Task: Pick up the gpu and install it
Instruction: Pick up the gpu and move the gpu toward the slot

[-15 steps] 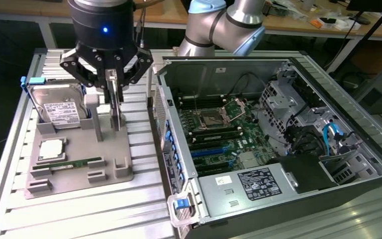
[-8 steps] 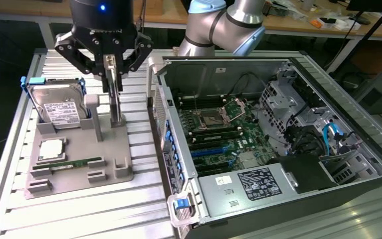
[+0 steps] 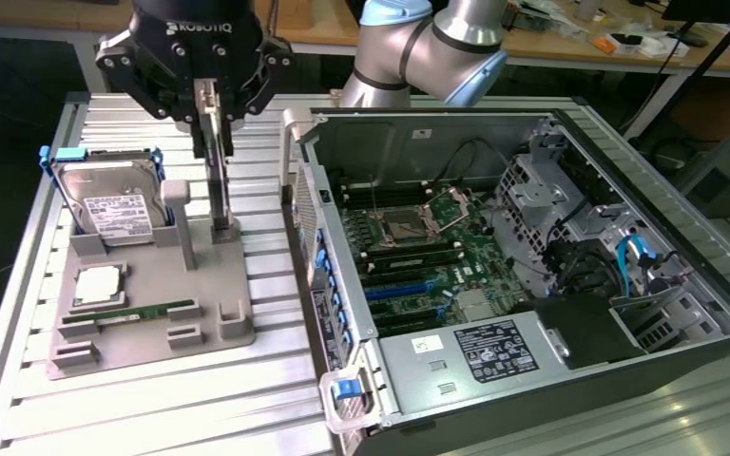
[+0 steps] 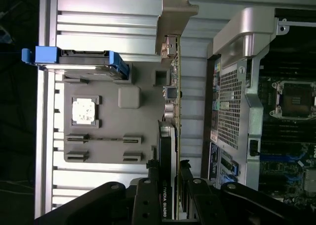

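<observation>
Black gripper (image 3: 210,138) clamped narrowly on top edge of gpu (image 3: 221,195); card upright, edge-on, upper left of exterior view, lower end at grey fixture (image 3: 149,332) slot. Risk: thin-edge grip slips, or card snags slot and tilts.

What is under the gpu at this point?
The grey holder lies under the gpu, which the gripper grips at its top. Whether the card's lower edge sits in the slot is hidden by its walls.
</observation>
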### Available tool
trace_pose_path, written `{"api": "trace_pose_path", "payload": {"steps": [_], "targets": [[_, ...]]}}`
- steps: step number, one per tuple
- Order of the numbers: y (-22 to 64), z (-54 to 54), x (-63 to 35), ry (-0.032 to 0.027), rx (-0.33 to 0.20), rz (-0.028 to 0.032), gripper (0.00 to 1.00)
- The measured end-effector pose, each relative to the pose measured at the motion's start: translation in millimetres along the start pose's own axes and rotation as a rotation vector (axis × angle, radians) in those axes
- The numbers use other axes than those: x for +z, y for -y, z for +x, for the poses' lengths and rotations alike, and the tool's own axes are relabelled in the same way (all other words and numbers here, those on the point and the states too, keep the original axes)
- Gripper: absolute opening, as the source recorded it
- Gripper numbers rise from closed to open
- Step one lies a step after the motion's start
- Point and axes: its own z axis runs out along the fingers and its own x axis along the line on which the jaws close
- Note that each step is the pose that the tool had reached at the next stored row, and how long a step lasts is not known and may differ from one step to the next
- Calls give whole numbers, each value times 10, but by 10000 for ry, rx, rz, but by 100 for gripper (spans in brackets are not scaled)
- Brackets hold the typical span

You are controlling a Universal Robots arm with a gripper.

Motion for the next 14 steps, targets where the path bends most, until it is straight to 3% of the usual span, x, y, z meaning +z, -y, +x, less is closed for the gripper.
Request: {"api": "trace_pose_path", "payload": {"steps": [7,14], "targets": [[-13,-2,-141,-1,0,34,27],[-14,-16,-142,0,1,36,27]]}}
